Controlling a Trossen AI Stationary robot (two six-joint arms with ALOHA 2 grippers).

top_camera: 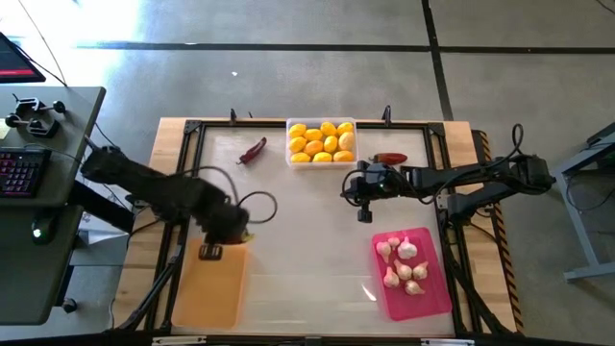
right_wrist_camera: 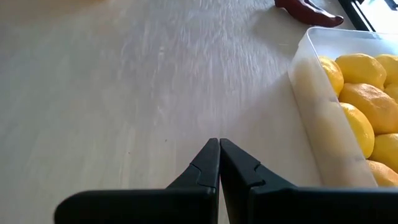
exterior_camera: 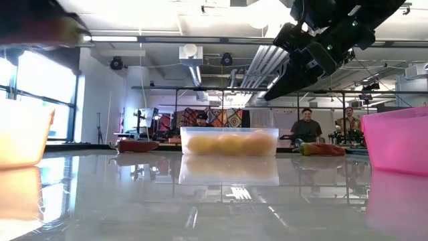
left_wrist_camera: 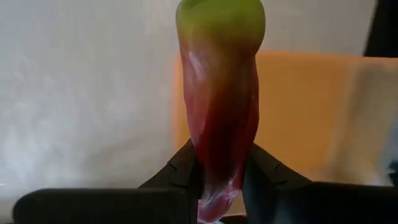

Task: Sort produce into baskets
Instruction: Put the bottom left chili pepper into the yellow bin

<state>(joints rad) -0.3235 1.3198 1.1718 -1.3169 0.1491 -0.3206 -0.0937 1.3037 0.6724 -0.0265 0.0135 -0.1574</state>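
Item 1, left gripper (top_camera: 223, 227): positioned over table's (top_camera: 307, 259) left side, just above far end of orange tray (top_camera: 209, 288); fingers (left_wrist_camera: 180, 171) clamped on a chili pepper (left_wrist_camera: 221, 106), red w/ green stem end, held lengthwise betw. them; orange tray seen directly behind pepper in left wrist view.

Item 2, right gripper (top_camera: 364, 197): hung above table centre-right, near clear tray (top_camera: 323, 143); fingers (right_wrist_camera: 208, 165) pressed together, nothing betw. them.

Item 3, clear tray: set at far edge, centre; filled w/ yellow lemons (top_camera: 321, 140).

Item 4, pink tray (top_camera: 411, 276): placed at near right; several garlic bulbs (top_camera: 405, 264) inside.

Item 5, loose chilies: one (top_camera: 253, 151) lying on table left of clear tray; another (top_camera: 390, 158) lying right of it, near right arm.

Item 6, background (low view): people (exterior_camera: 307, 125) noted in room beyond table; desk w/ keyboard (top_camera: 21, 173) recorded left of table in high view.
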